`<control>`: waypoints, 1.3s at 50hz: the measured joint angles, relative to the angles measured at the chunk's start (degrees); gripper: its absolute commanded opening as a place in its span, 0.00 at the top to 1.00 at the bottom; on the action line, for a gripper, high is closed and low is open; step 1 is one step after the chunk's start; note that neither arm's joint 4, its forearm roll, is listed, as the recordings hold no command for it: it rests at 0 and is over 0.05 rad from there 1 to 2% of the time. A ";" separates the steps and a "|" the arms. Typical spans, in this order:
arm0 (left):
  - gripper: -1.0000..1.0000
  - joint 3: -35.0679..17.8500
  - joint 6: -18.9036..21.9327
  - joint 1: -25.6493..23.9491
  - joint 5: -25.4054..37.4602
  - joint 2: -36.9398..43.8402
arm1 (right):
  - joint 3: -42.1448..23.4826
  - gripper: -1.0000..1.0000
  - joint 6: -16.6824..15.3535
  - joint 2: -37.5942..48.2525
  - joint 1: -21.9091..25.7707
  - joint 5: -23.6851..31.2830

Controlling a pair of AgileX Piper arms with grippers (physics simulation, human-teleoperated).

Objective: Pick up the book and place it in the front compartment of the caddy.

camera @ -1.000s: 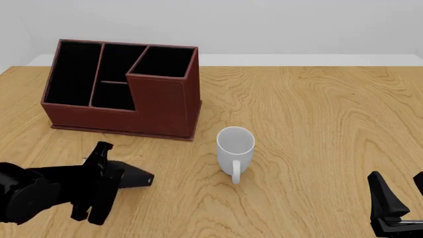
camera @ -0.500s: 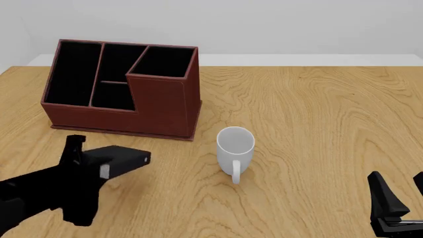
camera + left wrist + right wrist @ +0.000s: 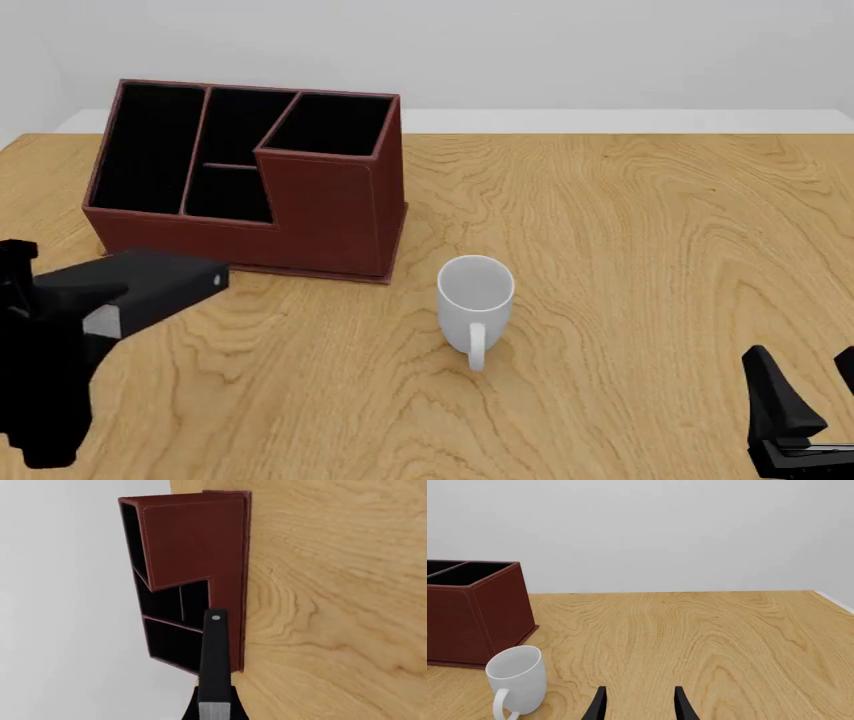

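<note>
- My left claw (image 3: 114,300) is clenched on the book (image 3: 147,285); from the front camera the black cover sticks out past the claw toward the caddy, with a strip of pale page edge showing just at the grip.
- Through the left wrist camera I see the book (image 3: 215,665) as a narrow black slab running straight out from the claw, its small white spine mark at the far end, overlapping the caddy (image 3: 193,550) in that view.
- The book is held up off the desk (image 3: 627,250), near the desk's left edge, just on the near side of the caddy's low front wall; I cannot tell whether it touches that wall.
- The front compartment (image 3: 230,195) sits just beyond the book's tip, black-lined, and nothing shows inside it.
- The caddy (image 3: 247,180) stands at the far left corner of the desk.
- A white mug (image 3: 475,296) stands upright to the right of the caddy, apart from it, handle toward the near edge.
- My right claw (image 3: 638,706) is released, fingers parted, low at the near right corner, well apart from the mug.
</note>
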 measured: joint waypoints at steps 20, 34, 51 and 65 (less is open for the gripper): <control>1.00 -5.26 2.73 4.57 -3.33 4.41 | 0.00 0.00 0.00 0.00 0.00 0.00; 1.00 -9.10 4.43 5.79 -5.91 9.46 | 0.00 0.00 0.00 0.00 0.00 0.00; 1.00 -14.35 5.03 5.67 -6.99 15.82 | 0.00 0.00 0.00 0.01 0.00 -0.01; 1.00 -18.58 4.73 5.08 -5.71 20.50 | 0.00 0.00 0.00 0.00 0.00 0.00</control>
